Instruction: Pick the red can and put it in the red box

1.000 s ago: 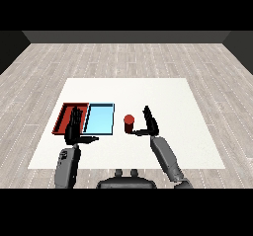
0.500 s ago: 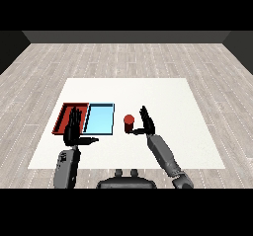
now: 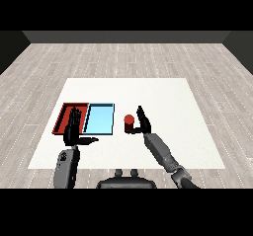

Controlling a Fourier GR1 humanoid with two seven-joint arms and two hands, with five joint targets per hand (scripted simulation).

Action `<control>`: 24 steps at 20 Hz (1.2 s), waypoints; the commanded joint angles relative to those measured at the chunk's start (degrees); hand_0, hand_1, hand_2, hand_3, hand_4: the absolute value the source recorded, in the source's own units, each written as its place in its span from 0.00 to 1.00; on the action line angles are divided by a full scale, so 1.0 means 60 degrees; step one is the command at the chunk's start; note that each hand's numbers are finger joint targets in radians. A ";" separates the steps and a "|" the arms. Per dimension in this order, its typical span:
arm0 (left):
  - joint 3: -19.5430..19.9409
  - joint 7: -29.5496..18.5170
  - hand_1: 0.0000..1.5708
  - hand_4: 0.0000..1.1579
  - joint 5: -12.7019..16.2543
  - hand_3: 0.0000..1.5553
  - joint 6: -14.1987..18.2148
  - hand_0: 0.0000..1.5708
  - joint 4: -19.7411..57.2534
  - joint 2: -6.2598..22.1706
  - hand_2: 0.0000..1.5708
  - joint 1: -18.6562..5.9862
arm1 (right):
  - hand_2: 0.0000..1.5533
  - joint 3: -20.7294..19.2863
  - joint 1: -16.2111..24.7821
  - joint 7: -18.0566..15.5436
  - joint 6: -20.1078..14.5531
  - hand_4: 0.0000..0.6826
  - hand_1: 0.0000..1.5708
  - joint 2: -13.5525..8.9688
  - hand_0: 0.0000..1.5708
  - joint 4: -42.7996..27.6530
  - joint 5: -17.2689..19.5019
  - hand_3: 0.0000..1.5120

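Note:
The red can [image 3: 129, 123] stands upright on the white table [image 3: 163, 97], just right of the light blue tray [image 3: 99, 118]. My right hand [image 3: 143, 121] is beside the can on its right, fingers straight and open, thumb reaching toward the can's lower side. The red tray [image 3: 66, 116] lies at the left, next to the blue one. My left hand [image 3: 74, 129] is held up open in front of the red tray's near edge, hiding part of it, with nothing in it.
The two trays lie side by side at the table's left half. The grey wooden floor [image 3: 128, 57] surrounds the table, whose near edge runs just behind my forearms.
My right hand has moved left and closer to the red can. The left hand has barely shifted. The can has stayed in place.

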 commanded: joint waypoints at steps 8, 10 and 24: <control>-0.0032 0.0320 0.00 0.00 -0.0097 0.00 0.0130 0.00 -0.0427 0.0048 0.00 0.0149 | 0.00 0.2103 -0.0898 -0.1151 -0.0444 0.00 0.00 0.0000 0.00 0.1283 -0.2654 0.00; -0.0353 0.0342 0.00 0.00 -0.0268 0.00 0.0327 0.00 -0.0617 -0.0251 0.00 0.0225 | 0.00 0.1776 -0.1015 -0.1086 -0.0110 0.00 0.00 0.0000 0.00 0.1555 -0.2265 0.00; -0.0222 -0.0094 0.00 0.00 -0.0200 0.00 0.0254 0.00 -0.0249 -0.0247 0.00 0.0179 | 0.00 0.3001 -0.2082 -0.1482 0.0354 0.00 0.00 0.0000 0.00 0.3072 -0.3994 0.00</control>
